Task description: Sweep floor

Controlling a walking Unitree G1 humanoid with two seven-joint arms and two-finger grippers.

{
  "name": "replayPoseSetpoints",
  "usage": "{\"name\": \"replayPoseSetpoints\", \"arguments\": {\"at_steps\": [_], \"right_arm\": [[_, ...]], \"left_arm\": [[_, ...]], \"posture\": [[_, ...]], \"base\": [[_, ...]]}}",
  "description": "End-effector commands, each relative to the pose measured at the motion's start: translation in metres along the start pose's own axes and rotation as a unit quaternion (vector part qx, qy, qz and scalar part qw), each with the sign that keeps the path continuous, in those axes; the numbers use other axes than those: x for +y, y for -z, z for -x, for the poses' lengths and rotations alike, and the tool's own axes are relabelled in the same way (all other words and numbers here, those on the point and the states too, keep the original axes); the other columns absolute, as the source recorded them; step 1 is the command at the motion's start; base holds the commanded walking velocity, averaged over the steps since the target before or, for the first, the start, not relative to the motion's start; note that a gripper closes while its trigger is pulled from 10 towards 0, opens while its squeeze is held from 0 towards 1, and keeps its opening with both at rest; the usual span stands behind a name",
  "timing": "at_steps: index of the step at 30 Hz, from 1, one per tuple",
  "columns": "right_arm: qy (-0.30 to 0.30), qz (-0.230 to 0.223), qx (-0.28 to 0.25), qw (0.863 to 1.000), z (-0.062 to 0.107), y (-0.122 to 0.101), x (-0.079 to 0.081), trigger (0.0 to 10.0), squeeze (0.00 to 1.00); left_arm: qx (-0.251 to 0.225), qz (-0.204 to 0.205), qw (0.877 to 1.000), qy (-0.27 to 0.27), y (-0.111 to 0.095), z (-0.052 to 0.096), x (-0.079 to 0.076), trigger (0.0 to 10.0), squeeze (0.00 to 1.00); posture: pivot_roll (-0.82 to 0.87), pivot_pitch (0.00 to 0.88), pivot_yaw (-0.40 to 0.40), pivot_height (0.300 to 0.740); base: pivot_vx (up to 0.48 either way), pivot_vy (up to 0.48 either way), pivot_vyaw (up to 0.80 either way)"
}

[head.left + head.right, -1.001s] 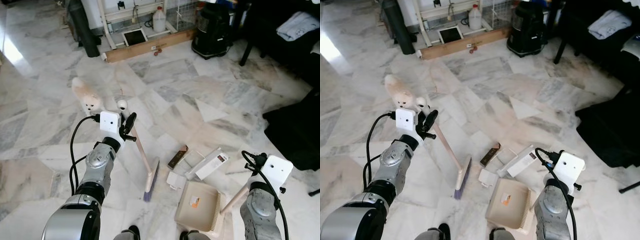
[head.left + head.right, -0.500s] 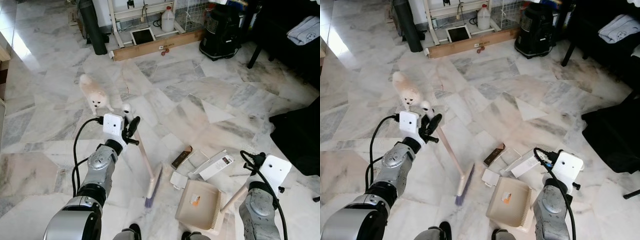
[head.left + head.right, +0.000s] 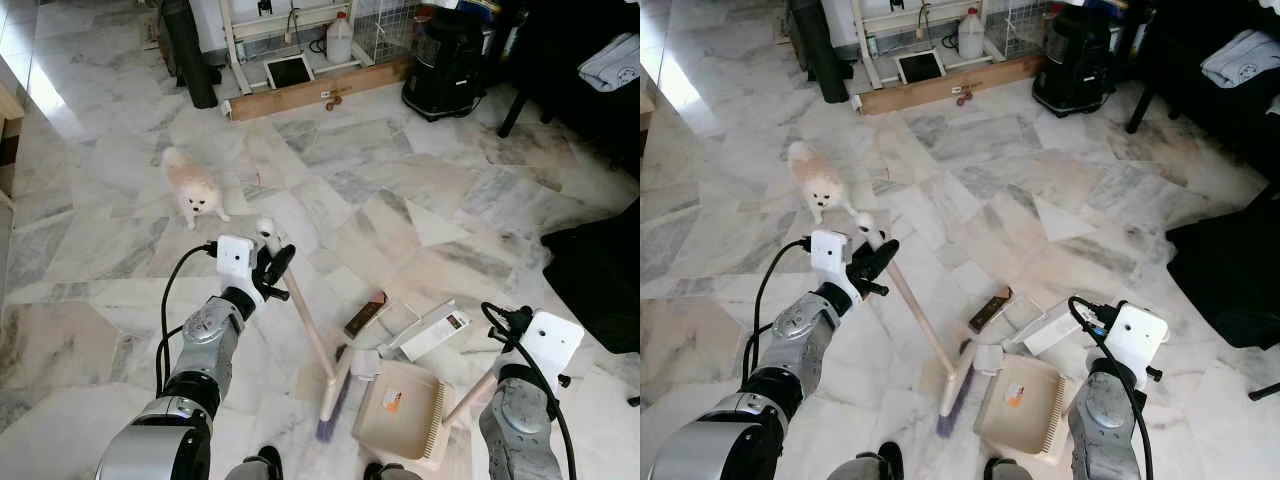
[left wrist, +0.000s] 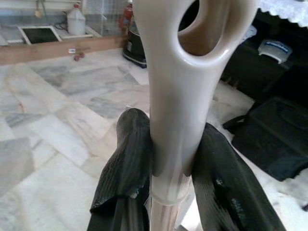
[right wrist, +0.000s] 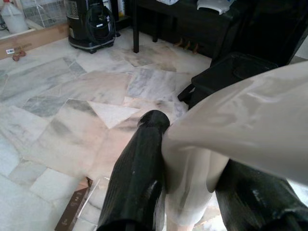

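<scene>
Head-camera views. Left gripper (image 3: 272,268) clamps the upper end of a cream broom (image 3: 312,338), whose long axis slants down and away from the gripper toward the robot's right and feet. The broom's bristle head (image 3: 333,402) rests on the marble floor (image 3: 340,170), just beside the near-left edge of a beige dustpan (image 3: 398,409). The dustpan lies flat below and to the left of the right gripper (image 3: 497,368), its pale handle rising toward that gripper, its open mouth facing the broom head, with a small white card (image 3: 362,362), a brown packet (image 3: 363,313) and a long white box (image 3: 430,329) beyond the pan. A small cream dog (image 3: 192,186) stands beyond the left gripper. Farther off stand a wooden plank (image 3: 318,89), a plastic jug (image 3: 339,42) and a black canister vacuum (image 3: 446,62); a dark bag (image 3: 600,270) lies to the right of the right gripper.

Left wrist view. Both black fingers (image 4: 124,166) press against the sides of the broom's cream grip (image 4: 185,96), just under its hanging loop; the shaft runs on between them.

Right wrist view. The two black fingers (image 5: 140,171) are closed on the pale, glossy dustpan handle (image 5: 202,159), which runs up out of the gripper. Past the fingers lie the brown packet (image 5: 71,216) and, farther off, the vacuum (image 5: 91,24).
</scene>
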State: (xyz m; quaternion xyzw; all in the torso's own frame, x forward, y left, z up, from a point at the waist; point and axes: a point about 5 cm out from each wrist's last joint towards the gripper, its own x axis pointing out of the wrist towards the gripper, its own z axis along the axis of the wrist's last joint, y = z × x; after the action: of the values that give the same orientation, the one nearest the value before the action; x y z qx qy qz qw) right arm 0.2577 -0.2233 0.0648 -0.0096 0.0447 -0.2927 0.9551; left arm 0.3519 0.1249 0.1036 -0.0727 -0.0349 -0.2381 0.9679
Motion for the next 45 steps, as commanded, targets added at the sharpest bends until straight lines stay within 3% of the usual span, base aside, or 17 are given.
{"name": "replayPoseSetpoints", "arguments": {"at_steps": [1,15,27,33,40,45], "right_arm": [[0.004,0.002,-0.005,1.0,-0.001,-0.001,-0.003,10.0,0.0],[0.002,-0.002,-0.003,1.0,-0.003,-0.001,0.002,10.0,0.0],[0.0,-0.006,0.0,1.0,-0.003,0.001,0.006,10.0,0.0],[0.0,-0.008,-0.001,1.0,-0.003,0.001,0.008,10.0,0.0],[0.004,-0.006,-0.003,1.0,-0.002,0.002,0.004,10.0,0.0],[0.006,-0.006,-0.005,1.0,-0.001,0.001,0.003,10.0,0.0]], "left_arm": [[-0.002,0.014,1.0,0.013,0.0,0.0,-0.002,10.0,0.0],[0.005,-0.004,0.997,0.072,-0.01,0.007,0.005,10.0,0.0],[-0.023,-0.094,0.992,0.078,-0.047,0.015,0.024,10.0,0.0],[-0.022,-0.093,0.993,0.07,-0.045,0.014,0.02,10.0,0.0],[-0.027,-0.088,0.995,0.028,-0.036,0.001,0.012,10.0,0.0],[-0.015,-0.075,0.997,0.032,-0.029,-0.004,0.005,10.0,0.0]], "posture": [[-0.08,0.195,0.026,0.74],[-0.06,0.186,0.032,0.74],[-0.04,0.178,0.037,0.74],[-0.04,0.175,0.042,0.74],[-0.05,0.181,0.043,0.74],[-0.06,0.184,0.044,0.74]], "base": [[0.0,0.0,0.0],[0.0,0.0,0.0],[0.0,0.0,0.0],[0.0,0.0,0.0],[0.0,0.0,0.0],[0.0,0.0,0.0]]}}
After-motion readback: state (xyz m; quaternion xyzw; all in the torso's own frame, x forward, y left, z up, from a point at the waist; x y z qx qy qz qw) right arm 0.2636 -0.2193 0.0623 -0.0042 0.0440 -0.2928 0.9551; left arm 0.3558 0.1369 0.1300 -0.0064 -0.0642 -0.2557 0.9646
